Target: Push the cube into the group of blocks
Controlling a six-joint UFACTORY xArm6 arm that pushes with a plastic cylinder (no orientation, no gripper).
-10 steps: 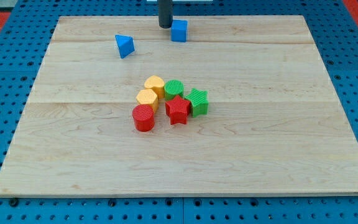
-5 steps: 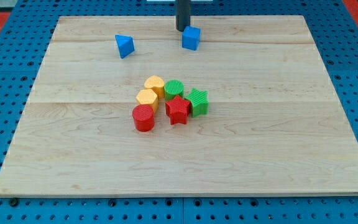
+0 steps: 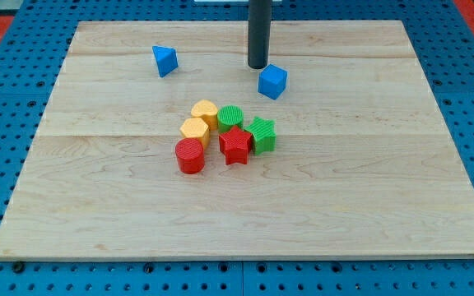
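Blue cube [image 3: 273, 81]: one, beside my tip [image 3: 257, 65]; six grouped blocks [image 3: 225, 136].

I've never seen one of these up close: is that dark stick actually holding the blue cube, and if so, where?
Nothing is held. My tip is a plain rod end that only pushes; it stands just above and left of the blue cube in this view.

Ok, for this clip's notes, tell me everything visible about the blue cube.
The blue cube is a small, solid-looking block of glossy plastic, uniformly blue. It sits flat on the wooden board but turned, one corner facing the view's bottom. It lies toward the view's top, right of centre, apart from the clustered blocks below it; the green star is nearest. My tip stands just to its upper left, very close; whether they touch is unclear.
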